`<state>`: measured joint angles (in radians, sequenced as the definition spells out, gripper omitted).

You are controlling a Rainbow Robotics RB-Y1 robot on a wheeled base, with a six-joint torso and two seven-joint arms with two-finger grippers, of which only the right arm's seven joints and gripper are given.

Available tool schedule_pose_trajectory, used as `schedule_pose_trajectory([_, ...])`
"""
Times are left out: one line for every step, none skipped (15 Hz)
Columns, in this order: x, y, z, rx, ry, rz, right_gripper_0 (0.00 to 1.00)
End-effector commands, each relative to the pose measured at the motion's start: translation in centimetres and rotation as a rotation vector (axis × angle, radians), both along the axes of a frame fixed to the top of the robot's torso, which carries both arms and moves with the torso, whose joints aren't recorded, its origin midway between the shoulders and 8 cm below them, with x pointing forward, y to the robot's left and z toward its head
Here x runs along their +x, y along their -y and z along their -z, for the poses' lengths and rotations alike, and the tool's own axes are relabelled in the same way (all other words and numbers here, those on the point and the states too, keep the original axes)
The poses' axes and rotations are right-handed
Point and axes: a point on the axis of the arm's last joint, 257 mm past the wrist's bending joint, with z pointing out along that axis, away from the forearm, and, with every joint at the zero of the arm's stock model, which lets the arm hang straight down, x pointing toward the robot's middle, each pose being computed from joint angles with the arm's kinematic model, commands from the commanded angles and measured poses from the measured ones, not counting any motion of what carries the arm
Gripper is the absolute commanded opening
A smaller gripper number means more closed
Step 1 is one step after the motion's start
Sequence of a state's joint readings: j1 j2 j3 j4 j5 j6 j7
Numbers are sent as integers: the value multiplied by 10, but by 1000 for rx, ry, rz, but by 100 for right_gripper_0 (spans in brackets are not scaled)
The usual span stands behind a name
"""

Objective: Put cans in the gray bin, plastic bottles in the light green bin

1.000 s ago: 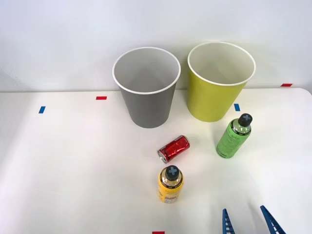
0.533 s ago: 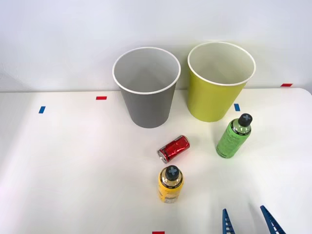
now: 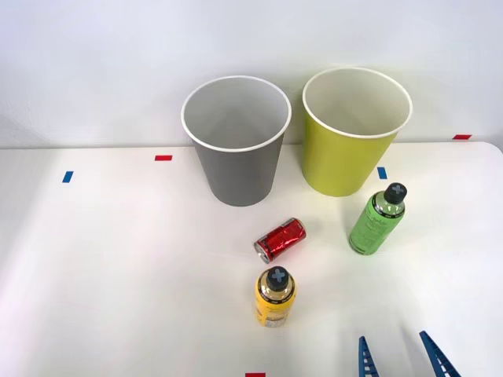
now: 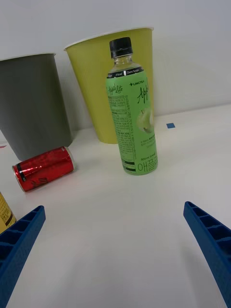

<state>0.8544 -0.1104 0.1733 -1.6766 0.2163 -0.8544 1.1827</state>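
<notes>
A red can (image 3: 280,239) (image 4: 43,168) lies on its side in the middle of the white table. The yellow bottle (image 3: 275,298) stands upright just in front of it; its edge (image 4: 5,211) shows in the wrist view. The green bottle (image 3: 376,220) (image 4: 132,110) stands upright to the right, in front of the light green bin (image 3: 350,133) (image 4: 106,82). The gray bin (image 3: 237,140) (image 4: 31,103) stands left of the light green one. My right gripper (image 3: 399,357) (image 4: 115,250) is open at the table's front edge, nearer than the green bottle, holding nothing.
Small red tape marks (image 3: 163,158) and blue tape marks (image 3: 67,177) dot the table (image 3: 118,267). A white wall rises behind both bins. The left half of the table holds no objects.
</notes>
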Motion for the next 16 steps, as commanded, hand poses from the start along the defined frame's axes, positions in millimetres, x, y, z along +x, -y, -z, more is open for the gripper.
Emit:
schedule_pose_trajectory([0,0,0,0,0,0,100])
schedule_pose_trajectory([0,0,0,0,0,0,100])
schedule_pose_trajectory([-4,2,20,-3,-51,4,100])
schedule_pose_trajectory([-2,0,20,-9,-48,-4,100])
schedule_pose_trajectory([-1,-1,16,-11,-39,-9,100])
schedule_pose_trajectory([2,-1,7,-24,-17,-16,100])
schedule_pose_trajectory([7,-1,-4,-37,6,-25,100])
schedule_pose_trajectory([11,0,-9,-24,7,-18,100])
schedule_pose_trajectory([18,1,-12,-18,-2,-11,100])
schedule_pose_trajectory([30,0,-19,-21,2,-9,100])
schedule_pose_trajectory([39,-1,-24,-28,18,-10,100])
schedule_pose_trajectory([47,-1,-31,-39,42,-13,100])
schedule_pose_trajectory([58,-1,-38,-33,62,-10,100])
schedule_pose_trajectory([66,-2,-39,-19,62,-6,100])
schedule_pose_trajectory([78,1,-45,-5,77,5,100])
schedule_pose_trajectory([88,5,-50,-22,88,21,100])
